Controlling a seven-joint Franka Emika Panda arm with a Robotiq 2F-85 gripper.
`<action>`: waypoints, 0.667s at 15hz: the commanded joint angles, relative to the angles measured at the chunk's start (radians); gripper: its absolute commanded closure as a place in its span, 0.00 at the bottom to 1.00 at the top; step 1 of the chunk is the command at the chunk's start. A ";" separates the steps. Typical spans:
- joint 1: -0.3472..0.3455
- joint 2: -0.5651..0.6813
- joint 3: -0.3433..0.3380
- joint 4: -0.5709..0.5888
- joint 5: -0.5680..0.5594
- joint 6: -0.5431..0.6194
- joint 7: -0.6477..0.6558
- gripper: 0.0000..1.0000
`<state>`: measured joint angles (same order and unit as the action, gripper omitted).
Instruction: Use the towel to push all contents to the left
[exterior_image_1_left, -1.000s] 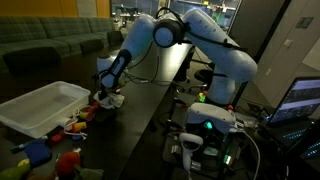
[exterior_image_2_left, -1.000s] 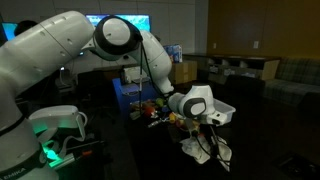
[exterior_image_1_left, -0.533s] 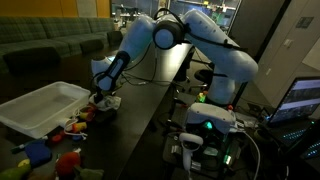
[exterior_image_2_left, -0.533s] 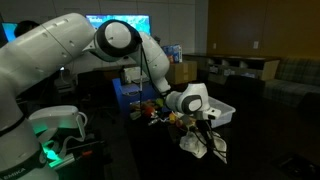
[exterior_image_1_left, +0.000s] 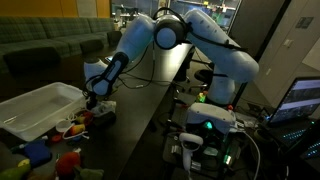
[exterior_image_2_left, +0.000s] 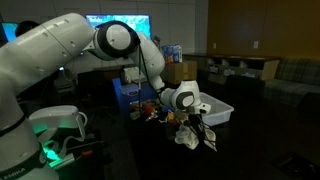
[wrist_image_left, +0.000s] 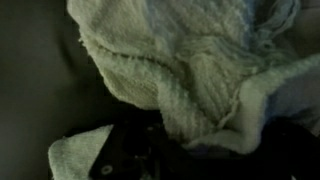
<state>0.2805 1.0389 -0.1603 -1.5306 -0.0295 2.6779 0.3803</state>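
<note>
Towel (exterior_image_2_left: 195, 137) is held bunched in closed fingers (exterior_image_2_left: 198, 121), hanging just over the dark tabletop (exterior_image_1_left: 140, 112). Toys (exterior_image_1_left: 72, 126) are seen clustered beside the white bin (exterior_image_1_left: 35, 108). The push is judged barely begun, with most contents left to sweep.

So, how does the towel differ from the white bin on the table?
The towel is soft and crumpled; the bin is stiff, with straight walls. The towel hangs bunched under the tool; the bin rests flat on the table. In both exterior views the towel looks smaller than the bin. Both are white or nearly white.
</note>
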 joint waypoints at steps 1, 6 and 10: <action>0.007 0.019 0.057 0.011 -0.005 -0.003 -0.040 0.99; 0.014 0.011 0.102 0.006 -0.003 -0.006 -0.081 0.99; 0.025 0.004 0.141 -0.004 -0.006 -0.005 -0.122 0.99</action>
<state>0.2937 1.0302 -0.0543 -1.5294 -0.0296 2.6779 0.2881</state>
